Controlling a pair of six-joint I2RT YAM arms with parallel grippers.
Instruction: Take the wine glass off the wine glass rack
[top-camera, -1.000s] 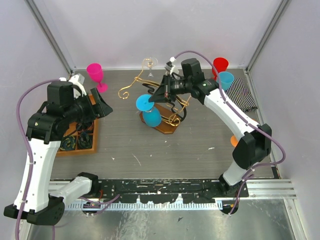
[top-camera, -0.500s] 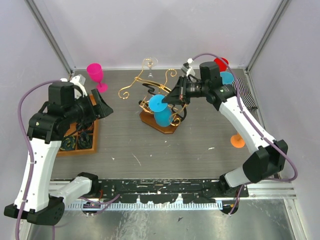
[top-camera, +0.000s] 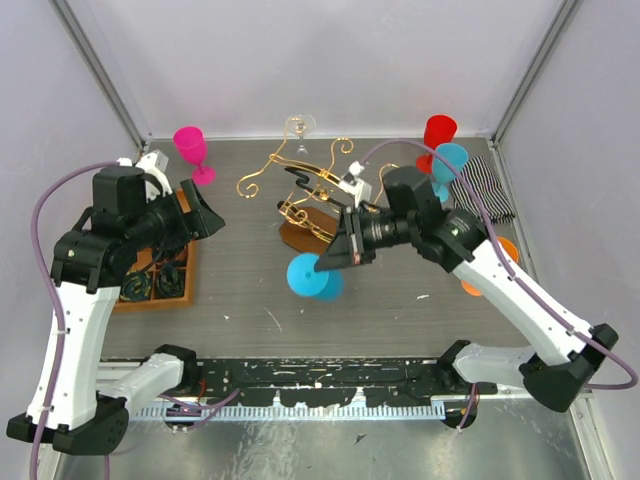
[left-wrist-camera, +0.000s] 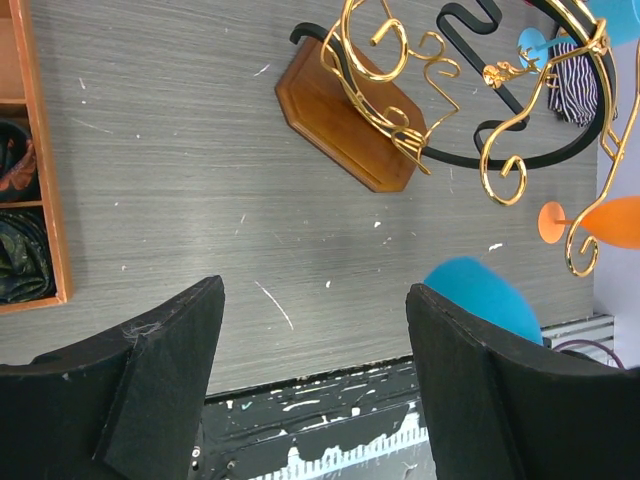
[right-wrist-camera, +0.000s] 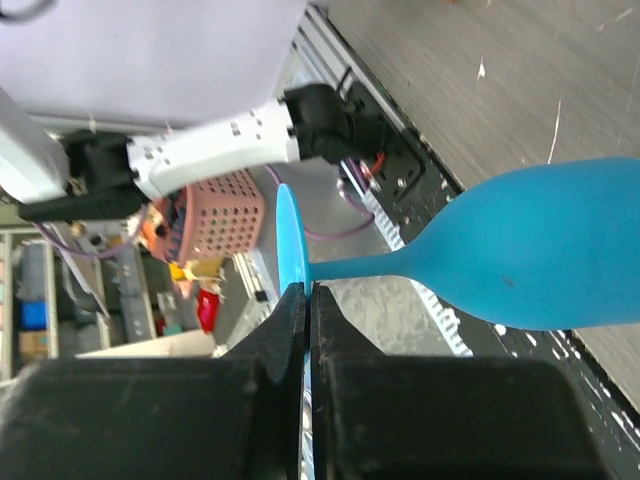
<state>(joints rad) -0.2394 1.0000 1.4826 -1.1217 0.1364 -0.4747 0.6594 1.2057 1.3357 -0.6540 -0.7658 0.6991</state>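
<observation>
Above the table, in the overhead view, the right gripper (top-camera: 330, 262) is holding the blue wine glass (top-camera: 306, 275) out in front of the rack (top-camera: 298, 236). The glass is hanging clear of the gold wire arms, over bare table (top-camera: 240, 290) between the rack and the near edge. It is lying tilted rather than upright, foot turned up toward the camera and bowl beyond it. The left gripper (top-camera: 205, 215) is hovering over the orange tray (top-camera: 150, 300), well apart from the glass.

In the left wrist view, the left gripper (left-wrist-camera: 315, 375) is showing its fingers spread wide with nothing between them. The glass (left-wrist-camera: 482, 298) is peeking in beside the right-hand finger, and the rack's wooden base (left-wrist-camera: 345, 120) is sitting farther off.

In the right wrist view, the right gripper (right-wrist-camera: 307, 300) is pinching the rim of the glass's flat foot, jaws pressed together on it. The stem is running sideways across the fingers toward the bowl (right-wrist-camera: 560, 255).

The right arm alone is carrying the glass, so the setting-down probably depends on turning that long axis upright first.
</observation>
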